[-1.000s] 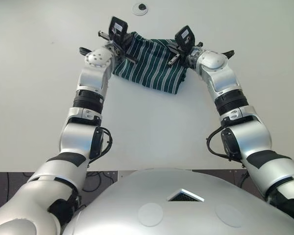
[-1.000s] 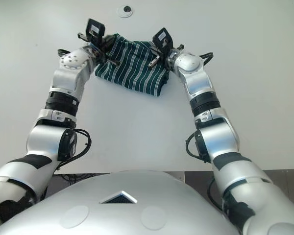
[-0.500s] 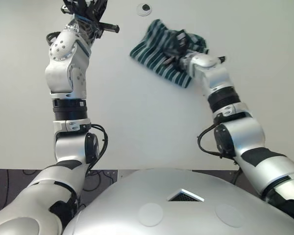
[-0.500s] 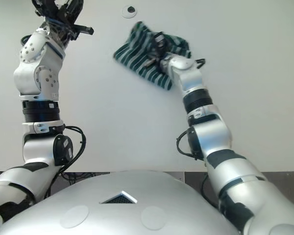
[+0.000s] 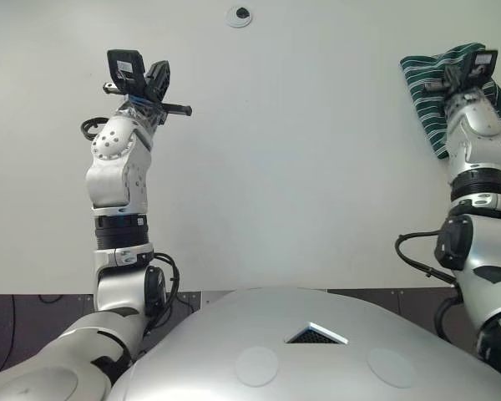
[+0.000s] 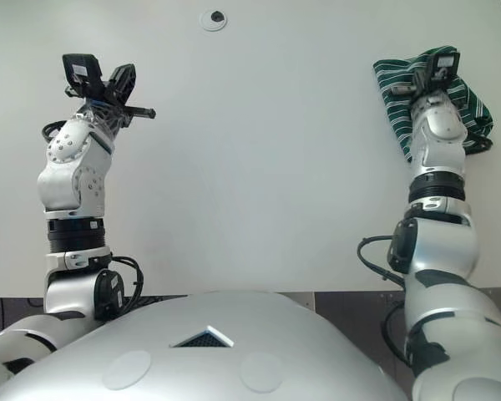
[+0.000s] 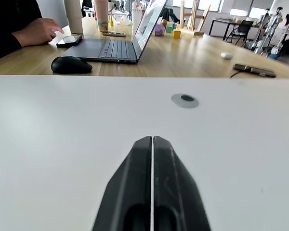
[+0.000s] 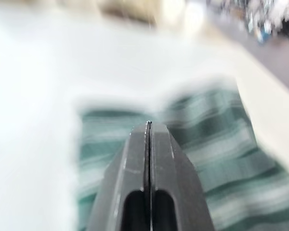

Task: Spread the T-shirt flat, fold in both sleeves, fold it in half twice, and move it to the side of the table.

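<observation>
The folded T-shirt (image 5: pixel 424 88), dark green with white stripes, lies bunched at the far right side of the white table (image 5: pixel 301 167). My right gripper (image 5: pixel 452 77) rests on top of it. In the right wrist view its fingers (image 8: pixel 135 159) are shut, pressed together with no cloth between them, and the striped T-shirt (image 8: pixel 221 149) spreads underneath. My left gripper (image 5: pixel 150 79) is held up over the table's left part, far from the shirt. Its fingers (image 7: pixel 135 183) are shut with nothing in them, above bare tabletop.
A round cable grommet (image 5: pixel 240 14) sits in the table at the far middle. The table's right edge runs close beside the shirt. Beyond the far edge stands a wooden desk with a laptop (image 7: pixel 120 45) and a mouse (image 7: pixel 71 65).
The T-shirt has slid from the far middle of the table to the right side under my right gripper. My left gripper lifted off it, swung up to the left, then dropped slightly.
</observation>
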Controlling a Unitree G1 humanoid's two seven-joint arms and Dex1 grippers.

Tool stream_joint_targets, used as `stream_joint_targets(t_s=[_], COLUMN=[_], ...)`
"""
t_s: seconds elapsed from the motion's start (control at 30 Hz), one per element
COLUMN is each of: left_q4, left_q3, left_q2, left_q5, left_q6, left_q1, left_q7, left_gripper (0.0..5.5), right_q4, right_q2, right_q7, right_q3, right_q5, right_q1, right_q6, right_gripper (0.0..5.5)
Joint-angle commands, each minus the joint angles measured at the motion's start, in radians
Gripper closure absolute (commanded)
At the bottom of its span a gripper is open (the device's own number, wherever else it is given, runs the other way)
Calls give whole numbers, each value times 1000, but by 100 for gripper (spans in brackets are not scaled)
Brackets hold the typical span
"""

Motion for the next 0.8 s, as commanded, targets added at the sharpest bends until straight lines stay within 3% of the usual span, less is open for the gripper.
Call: stream_joint_targets(t_s=[0.03,0.23,0.57,0.8], left_q4=[-41,-7,95,168], left_q3=[-44,-69,-60,-51], left_q2=[-2,-59,-135,-177], left_q5=[109,160,179,193], left_q6=[-78,-130,-204,-269], left_q1=[72,79,48,9], left_q7=[75,146,230,302], left_gripper=[548,548,548,548], right_q4=[-382,-602,-496,-503], right_q2=[99,203,231,214], right_q7=[-66,-141,-143,-112], right_q3=[-10,46,67,76], right_q5=[34,-18,-45,-48], right_q1=[89,217,90,125], right_q6=[-2,58,46,30], right_gripper=[550,550,550,550])
